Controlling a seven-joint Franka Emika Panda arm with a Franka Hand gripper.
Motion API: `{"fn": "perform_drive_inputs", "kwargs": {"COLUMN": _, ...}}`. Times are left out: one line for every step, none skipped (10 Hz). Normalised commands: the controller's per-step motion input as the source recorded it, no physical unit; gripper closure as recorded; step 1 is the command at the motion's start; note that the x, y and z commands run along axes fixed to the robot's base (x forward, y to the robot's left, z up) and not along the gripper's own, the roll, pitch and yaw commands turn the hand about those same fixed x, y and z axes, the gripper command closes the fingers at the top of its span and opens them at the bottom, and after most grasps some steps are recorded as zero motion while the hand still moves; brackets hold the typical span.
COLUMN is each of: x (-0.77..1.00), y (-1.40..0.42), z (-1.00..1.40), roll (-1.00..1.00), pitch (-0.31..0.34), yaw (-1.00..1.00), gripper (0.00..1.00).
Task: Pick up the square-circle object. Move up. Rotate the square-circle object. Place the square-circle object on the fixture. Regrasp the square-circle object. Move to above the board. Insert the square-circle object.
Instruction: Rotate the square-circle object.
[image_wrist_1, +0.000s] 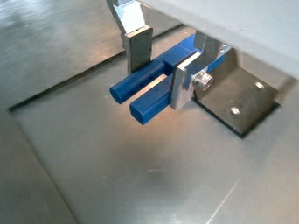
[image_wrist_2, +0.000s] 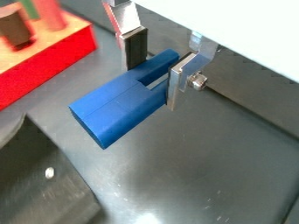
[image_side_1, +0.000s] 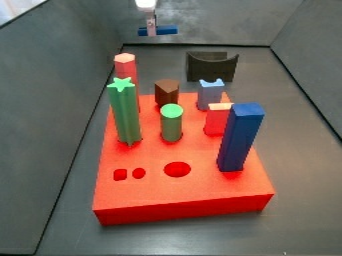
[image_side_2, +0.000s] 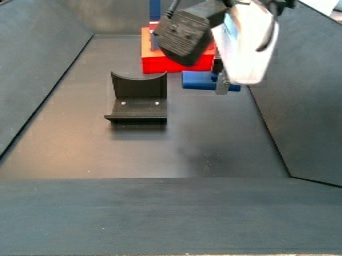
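My gripper (image_wrist_1: 159, 83) is shut on the square-circle object (image_wrist_1: 140, 87), a blue oblong block. Both prongs stick out past the silver fingers (image_wrist_1: 184, 83). In a wrist view the block's solid end (image_wrist_2: 117, 109) points toward the dark fixture. In a side view the gripper (image_side_2: 214, 75) hangs at the far end, the blue block (image_side_2: 201, 78) under it, beside the dark fixture (image_side_2: 136, 98). In a side view the fixture (image_side_1: 210, 66) stands just behind the board (image_side_1: 181, 190), whose front holes (image_side_1: 177, 169) are open. The block does not touch the floor.
Upright pegs fill the board: a green star post (image_side_1: 124, 110), a green round peg (image_side_1: 171, 122), a plain blue square post (image_side_1: 241, 135), a red peg (image_side_1: 217, 118) and a brown peg (image_side_1: 166, 93). Grey sloping walls close in both sides.
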Motion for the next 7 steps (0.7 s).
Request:
{"fn": "perform_drive_inputs", "kwargs": {"x": 0.04, "y": 0.02, "z": -0.01, "roll": -0.01, "pitch": -0.016, "yaw": -1.0, "gripper": 1.0}}
{"fn": "perform_drive_inputs", "kwargs": {"x": 0.04, "y": 0.02, "z": -0.01, "roll": -0.01, "pitch": -0.016, "yaw": -1.0, "gripper": 1.0}}
{"fn": "perform_drive_inputs", "kwargs": {"x": 0.04, "y": 0.02, "z": -0.01, "roll": -0.01, "pitch": -0.017, "yaw": -1.0, "gripper": 1.0}}
{"fn": "perform_drive_inputs", "kwargs": {"x": 0.04, "y": 0.02, "z": -0.01, "roll": -0.01, "pitch": -0.018, "yaw": -1.0, "gripper": 1.0}}
{"fn": "perform_drive_inputs", "kwargs": {"x": 0.04, "y": 0.02, "z": -0.01, "roll": -0.01, "pitch": -0.019, "yaw": -1.0, "gripper": 1.0}}
{"fn": "perform_drive_inputs", "kwargs": {"x": 0.04, "y": 0.02, "z": -0.01, "roll": -0.02, "pitch": -0.02, "yaw": -1.0, "gripper": 1.0}}
{"fn": "perform_drive_inputs", "kwargs": {"x": 0.04, "y": 0.02, "z": -0.01, "roll": -0.02, "pitch": -0.021, "yaw": -1.0, "gripper": 1.0}}
